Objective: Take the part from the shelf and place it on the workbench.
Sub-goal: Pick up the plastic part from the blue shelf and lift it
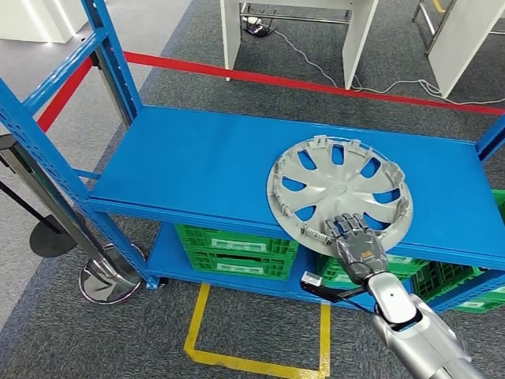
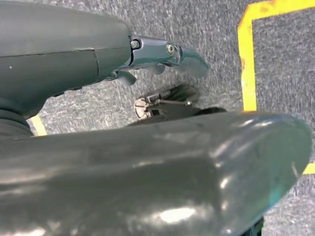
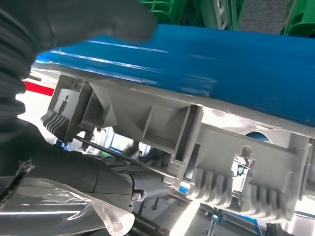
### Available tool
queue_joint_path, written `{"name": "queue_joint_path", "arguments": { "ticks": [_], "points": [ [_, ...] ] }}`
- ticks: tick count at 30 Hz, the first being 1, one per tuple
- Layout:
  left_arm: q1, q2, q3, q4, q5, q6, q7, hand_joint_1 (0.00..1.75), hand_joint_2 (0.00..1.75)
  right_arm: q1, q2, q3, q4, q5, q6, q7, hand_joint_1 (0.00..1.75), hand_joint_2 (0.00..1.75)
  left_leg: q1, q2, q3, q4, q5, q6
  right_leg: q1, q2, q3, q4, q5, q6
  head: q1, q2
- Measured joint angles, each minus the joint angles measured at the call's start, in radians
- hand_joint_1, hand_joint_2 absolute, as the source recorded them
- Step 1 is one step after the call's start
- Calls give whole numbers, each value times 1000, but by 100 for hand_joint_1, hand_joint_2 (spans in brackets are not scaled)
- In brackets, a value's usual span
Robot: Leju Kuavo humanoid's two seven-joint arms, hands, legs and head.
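A silver hubcap (image 1: 339, 189) lies flat on the right half of the blue shelf's top board (image 1: 196, 166), its near rim at the board's front edge. My right hand (image 1: 354, 241) reaches over that near rim with its fingers laid flat on top. In the right wrist view the ribbed grey rim (image 3: 167, 128) runs between the dark fingers and the thumb (image 3: 93, 182), which sits beneath it with a gap showing. The blue board (image 3: 223, 59) is close behind the rim. My left hand (image 2: 159, 73) hangs over the carpet, holding nothing, with one finger stretched out.
Green crates (image 1: 235, 251) fill the lower shelf level. A blue upright (image 1: 113, 55) rises at the shelf's left end, with a chrome post base (image 1: 107, 276) beside it. Yellow floor tape (image 1: 196, 332) marks a box in front; red tape (image 1: 297, 81) and white table legs (image 1: 229, 35) lie beyond.
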Motion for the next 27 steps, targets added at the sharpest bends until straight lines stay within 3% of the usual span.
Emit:
{"name": "queue_joint_path", "arguments": {
  "ticks": [9,21,27],
  "points": [
    [-2,-26,0,35,2,-44,-1,0,0,-23,0,7,6,-13,-14,-18,175,175,0,0,0,0,0,0,0,0,0,0,0,0,0,0],
    [-1,-28,0,35,0,-7,-3,0,0,-23,0,4,2,-50,-84,-51,175,175,0,0,0,0,0,0,0,0,0,0,0,0,0,0],
    [0,-33,-1,35,-7,6,-28,0,0,28,0,-21,-103,-60,-217,-101,175,175,0,0,0,0,0,0,0,0,0,0,0,0,0,0]
  ]
}}
